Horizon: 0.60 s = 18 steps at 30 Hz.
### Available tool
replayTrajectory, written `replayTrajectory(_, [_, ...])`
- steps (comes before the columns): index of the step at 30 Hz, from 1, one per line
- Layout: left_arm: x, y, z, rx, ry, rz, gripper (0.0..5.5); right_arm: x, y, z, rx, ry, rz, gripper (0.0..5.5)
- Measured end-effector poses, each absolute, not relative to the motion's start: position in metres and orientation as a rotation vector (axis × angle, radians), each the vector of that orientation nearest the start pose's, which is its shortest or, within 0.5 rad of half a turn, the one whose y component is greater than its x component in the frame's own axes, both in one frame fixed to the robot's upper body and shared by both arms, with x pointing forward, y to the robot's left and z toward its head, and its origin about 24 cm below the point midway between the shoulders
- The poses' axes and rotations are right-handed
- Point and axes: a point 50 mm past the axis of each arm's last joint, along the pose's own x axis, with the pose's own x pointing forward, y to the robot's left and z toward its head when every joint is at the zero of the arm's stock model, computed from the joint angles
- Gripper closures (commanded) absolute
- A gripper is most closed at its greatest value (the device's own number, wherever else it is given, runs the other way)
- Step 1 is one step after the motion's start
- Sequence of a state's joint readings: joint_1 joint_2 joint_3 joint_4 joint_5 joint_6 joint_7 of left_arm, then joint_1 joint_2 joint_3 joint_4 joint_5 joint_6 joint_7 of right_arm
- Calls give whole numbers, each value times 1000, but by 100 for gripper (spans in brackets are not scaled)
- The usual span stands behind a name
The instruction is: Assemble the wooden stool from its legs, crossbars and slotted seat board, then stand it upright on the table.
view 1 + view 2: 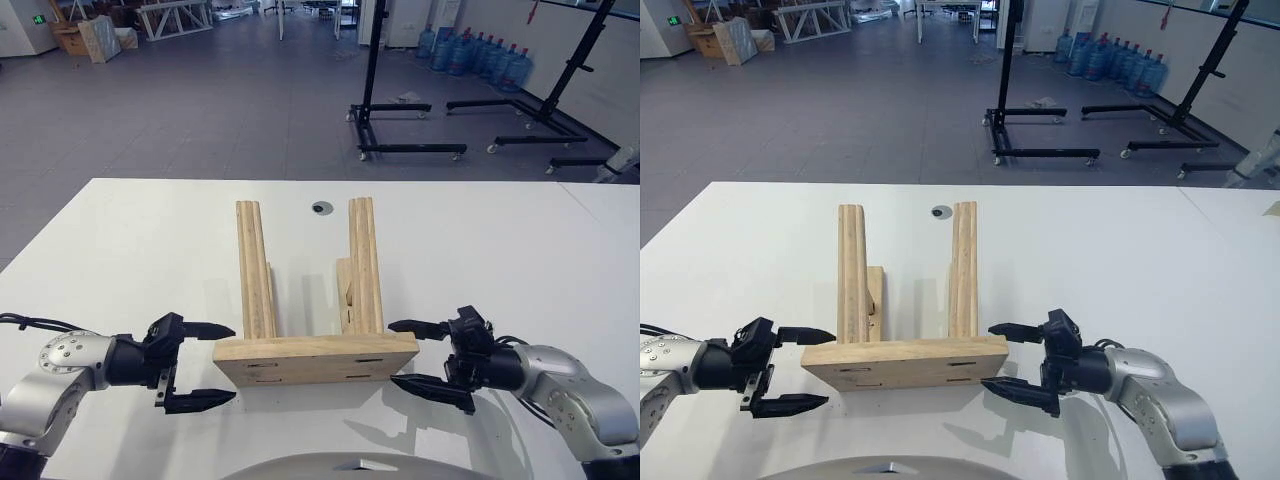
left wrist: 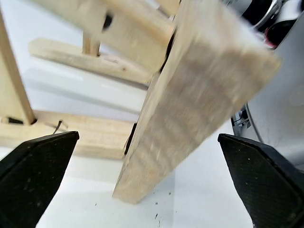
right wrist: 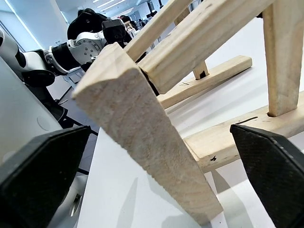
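Observation:
The wooden stool lies on its side on the white table (image 1: 130,240). Its seat board (image 1: 316,358) stands on edge nearest me, and the legs (image 1: 255,270) point away across the table with a crossbar (image 1: 346,290) between them. My left gripper (image 1: 230,363) is open just off the board's left end, one finger above and one below. At the board's right end my right gripper (image 1: 394,352) is also open, its fingertips close to the corner. The left wrist view shows the board's end (image 2: 199,95) between the black fingers (image 2: 33,175). The board's end (image 3: 142,128) fills the middle of the right wrist view.
A small round hole (image 1: 321,208) sits in the table beyond the legs. Bare table surface lies to both sides of the stool. Black wheeled frames (image 1: 405,110) and water bottles (image 1: 480,50) stand on the floor behind the table.

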<state>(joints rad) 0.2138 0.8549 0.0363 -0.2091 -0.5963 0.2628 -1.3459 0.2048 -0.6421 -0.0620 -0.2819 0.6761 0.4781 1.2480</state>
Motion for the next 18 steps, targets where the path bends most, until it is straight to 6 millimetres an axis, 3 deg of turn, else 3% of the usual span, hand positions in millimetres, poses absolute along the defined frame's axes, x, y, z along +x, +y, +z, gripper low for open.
replayTrajectory(3, [172, 228, 83, -6, 403, -1393, 35, 173, -198, 66, 273, 369, 1314, 10])
replayTrajectory(18, [173, 218, 62, -37, 462, -1428, 295, 180, -190, 51, 186, 386, 1338, 310])
